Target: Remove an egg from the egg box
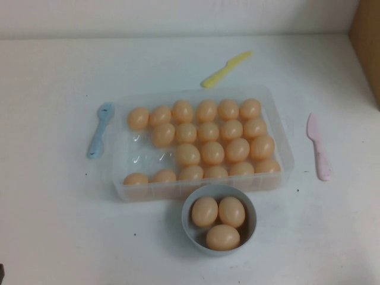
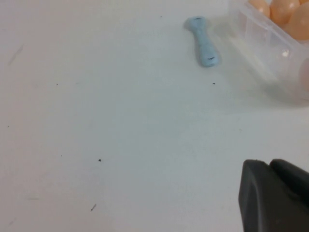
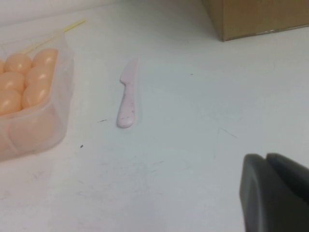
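The clear plastic egg box (image 1: 284,140) lies mid-table, holding several peach-orange eggs (image 1: 212,152); a few dimples on its left side are empty. A grey-blue bowl (image 1: 187,224) in front of it holds three eggs (image 1: 204,211). Neither gripper shows in the high view. My left gripper (image 2: 269,164) is shut and empty over bare table, left of the egg box (image 2: 260,41). My right gripper (image 3: 266,157) is shut and empty over bare table, right of the egg box (image 3: 48,121).
A blue spoon (image 1: 100,129) lies left of the box and also shows in the left wrist view (image 2: 203,41). A yellow knife (image 1: 225,69) lies behind the box. A pink knife (image 1: 319,146) lies to its right. A cardboard box (image 1: 366,41) stands far right.
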{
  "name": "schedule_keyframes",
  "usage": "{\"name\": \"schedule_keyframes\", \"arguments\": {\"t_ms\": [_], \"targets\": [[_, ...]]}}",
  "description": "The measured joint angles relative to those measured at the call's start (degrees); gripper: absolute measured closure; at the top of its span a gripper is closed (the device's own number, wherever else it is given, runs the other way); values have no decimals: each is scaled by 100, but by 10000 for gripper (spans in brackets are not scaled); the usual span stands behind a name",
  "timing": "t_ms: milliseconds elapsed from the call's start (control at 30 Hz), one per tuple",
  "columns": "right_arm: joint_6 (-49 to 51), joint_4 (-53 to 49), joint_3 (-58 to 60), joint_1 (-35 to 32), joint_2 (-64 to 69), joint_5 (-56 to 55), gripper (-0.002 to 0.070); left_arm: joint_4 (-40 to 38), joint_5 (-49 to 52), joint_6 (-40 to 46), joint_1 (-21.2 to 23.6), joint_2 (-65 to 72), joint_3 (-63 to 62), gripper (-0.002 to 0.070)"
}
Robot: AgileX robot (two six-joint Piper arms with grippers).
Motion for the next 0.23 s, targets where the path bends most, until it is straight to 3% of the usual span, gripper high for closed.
{"name": "schedule_keyframes", "arguments": {"t_ms": [233], "targets": [[0,0,0,0,0,0,695,44,0,0,43,0,0,678]]}}
